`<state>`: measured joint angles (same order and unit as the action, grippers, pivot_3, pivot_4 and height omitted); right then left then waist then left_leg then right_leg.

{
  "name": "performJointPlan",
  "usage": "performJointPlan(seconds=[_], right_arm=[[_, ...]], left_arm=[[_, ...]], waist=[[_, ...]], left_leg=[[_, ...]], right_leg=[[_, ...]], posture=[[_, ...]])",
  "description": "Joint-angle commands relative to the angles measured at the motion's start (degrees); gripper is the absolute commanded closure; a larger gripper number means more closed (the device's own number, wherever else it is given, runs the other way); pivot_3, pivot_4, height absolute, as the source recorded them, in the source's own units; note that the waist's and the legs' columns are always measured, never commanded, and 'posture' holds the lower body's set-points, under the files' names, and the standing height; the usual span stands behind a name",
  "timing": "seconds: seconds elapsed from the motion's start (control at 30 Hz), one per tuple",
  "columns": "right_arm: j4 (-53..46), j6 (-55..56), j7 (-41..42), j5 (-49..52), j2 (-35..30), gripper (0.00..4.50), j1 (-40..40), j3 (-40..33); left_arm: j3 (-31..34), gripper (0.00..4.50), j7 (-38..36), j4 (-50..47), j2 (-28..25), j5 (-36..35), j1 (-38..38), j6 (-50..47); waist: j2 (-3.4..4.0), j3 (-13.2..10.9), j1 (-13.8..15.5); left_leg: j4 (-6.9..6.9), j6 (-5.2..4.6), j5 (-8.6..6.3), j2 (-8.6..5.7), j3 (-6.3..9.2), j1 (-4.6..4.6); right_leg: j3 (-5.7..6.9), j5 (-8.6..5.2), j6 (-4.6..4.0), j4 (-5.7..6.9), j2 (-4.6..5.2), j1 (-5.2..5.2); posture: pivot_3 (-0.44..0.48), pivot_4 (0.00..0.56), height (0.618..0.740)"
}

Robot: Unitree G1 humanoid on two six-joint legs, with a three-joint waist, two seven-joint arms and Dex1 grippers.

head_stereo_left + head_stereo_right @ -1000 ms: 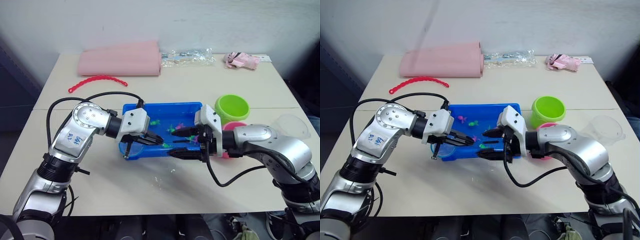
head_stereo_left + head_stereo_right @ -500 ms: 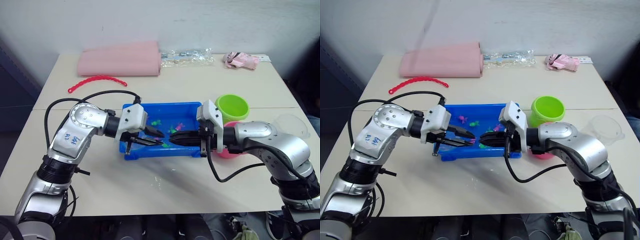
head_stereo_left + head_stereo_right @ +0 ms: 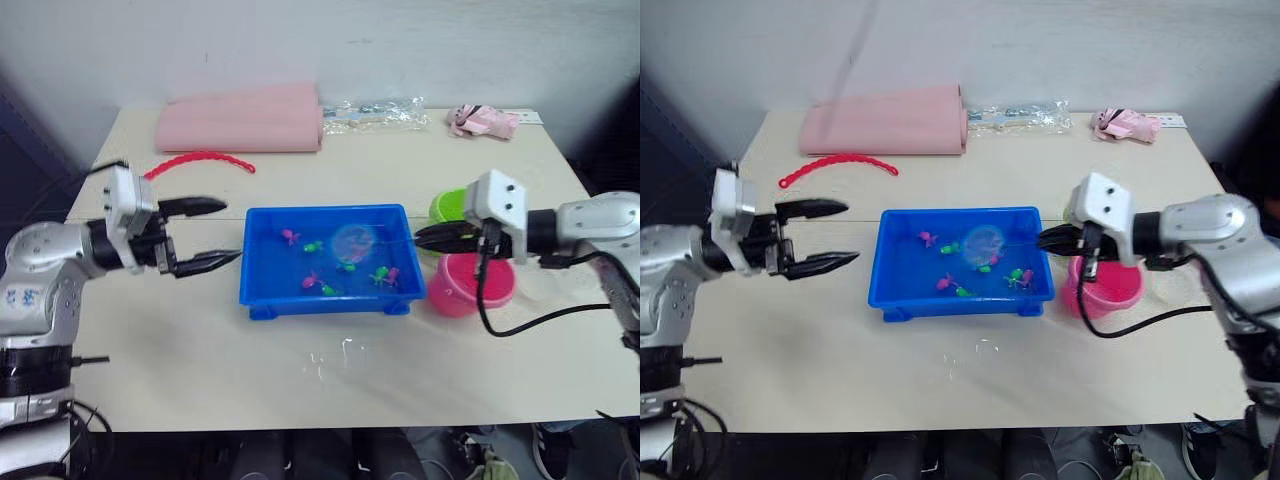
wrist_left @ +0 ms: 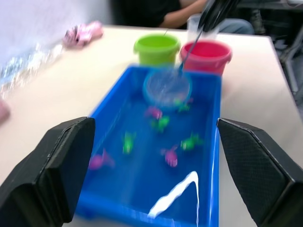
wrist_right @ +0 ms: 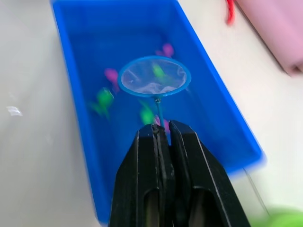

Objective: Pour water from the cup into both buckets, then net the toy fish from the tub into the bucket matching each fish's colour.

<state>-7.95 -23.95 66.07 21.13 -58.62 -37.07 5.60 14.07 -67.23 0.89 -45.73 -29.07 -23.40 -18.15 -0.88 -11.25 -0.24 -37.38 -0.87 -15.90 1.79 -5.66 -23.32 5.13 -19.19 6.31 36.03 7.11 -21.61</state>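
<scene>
The blue tub (image 3: 325, 211) sits mid-table with several pink and green toy fish (image 3: 313, 281) in it. The net (image 3: 352, 238) has its blue hoop over the tub's right half. Its thin handle runs right into my right gripper (image 3: 420, 237), which is shut on it, as the right wrist view confirms (image 5: 162, 127). The pink bucket (image 3: 470, 288) stands just right of the tub. The green bucket (image 3: 447, 204) is behind it, partly hidden by my right hand. Right of the buckets is the clear cup (image 4: 195, 23). My left gripper (image 3: 232, 232) is wide open and empty, left of the tub.
At the table's back lie a pink rolled cloth (image 3: 240, 120), a crinkled clear bag (image 3: 378, 108) and a small pink item (image 3: 486, 121). A red beaded strip (image 3: 196, 159) lies behind my left gripper. Water drops (image 3: 340, 350) spot the table in front of the tub. A seated person (image 4: 180, 12) is beyond the right end.
My left gripper let go, opened wide and pulled back left out of the tub. My right gripper shut on the net handle and drew back right, keeping the net over the tub.
</scene>
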Motion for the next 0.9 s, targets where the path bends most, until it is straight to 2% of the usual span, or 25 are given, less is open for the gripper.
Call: performJointPlan(seconds=[0.03,0.5,0.6,0.9], right_arm=[[2.6,5.7,3.2,-4.0,-0.9,4.50,-3.1,0.4],[11.2,17.6,5.8,-21.1,1.5,4.50,-10.7,8.0],[11.5,18.1,10.6,-20.4,0.8,4.50,-11.8,8.7],[10.0,16.7,17.4,-25.7,-0.9,4.50,-16.7,11.3]], left_arm=[[0.4,0.04,1.7,-2.9,1.5,0.1,2.6,2.3],[-3.6,0.04,5.3,-7.7,6.1,-1.3,3.9,-0.6],[-3.9,0.04,5.3,-7.9,6.3,-1.2,3.8,-0.8],[-4.3,0.04,5.8,-8.7,7.0,-1.3,4.2,-1.5]], waist=[[0.01,0.0,0.0],[0.02,0.0,-0.2],[0.02,0.0,-0.1],[0.03,0.0,-0.1]], left_leg=[[0.00,0.01,0.00,0.01,0.00,0.00],[-0.03,0.05,0.03,-0.01,-0.07,0.05],[-0.03,0.05,0.03,-0.01,-0.08,0.04],[-0.04,0.05,0.03,-0.01,-0.08,0.04]], right_leg=[[-0.01,0.00,0.00,0.00,0.00,-0.01],[-0.08,0.00,0.00,0.04,0.06,-0.02],[-0.08,0.00,0.00,0.05,0.05,-0.03],[-0.09,0.00,0.00,0.05,0.07,-0.03]], posture=[[0.000,0.150,0.740],[0.000,0.150,0.740],[0.000,0.150,0.740],[0.000,0.150,0.740]])
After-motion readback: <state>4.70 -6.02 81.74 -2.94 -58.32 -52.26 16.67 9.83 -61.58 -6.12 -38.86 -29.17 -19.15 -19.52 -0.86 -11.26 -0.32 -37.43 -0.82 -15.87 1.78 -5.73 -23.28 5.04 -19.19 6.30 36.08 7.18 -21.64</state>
